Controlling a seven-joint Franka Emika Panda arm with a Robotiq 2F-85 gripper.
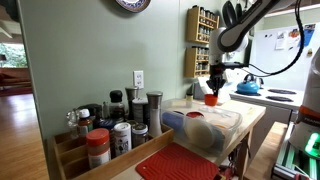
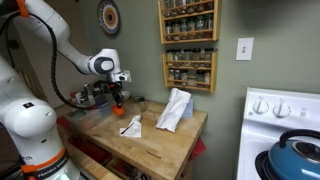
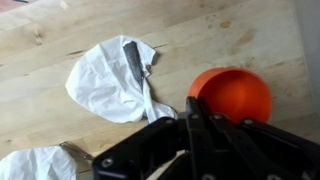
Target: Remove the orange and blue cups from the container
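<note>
My gripper [image 3: 195,118] is shut on the rim of the orange cup [image 3: 232,95] and holds it just above the wooden counter. The cup hangs under the gripper in both exterior views [image 1: 211,99] [image 2: 118,99]. A crumpled white plastic bag [image 3: 112,78] lies on the counter beside the cup. A larger white, bag-like container [image 1: 205,128] stands nearer the middle of the counter, and it also shows as a white upright bag in an exterior view [image 2: 175,108]. I see a light blue box-like thing partly hidden behind the upright bag.
A wooden counter [image 2: 150,145] carries the bags. Spice jars and shakers [image 1: 120,125] crowd a wooden rack. A red mat [image 1: 180,162] lies at the counter's edge. A blue kettle [image 2: 298,150] sits on the white stove. Spice shelves [image 2: 188,40] hang on the wall.
</note>
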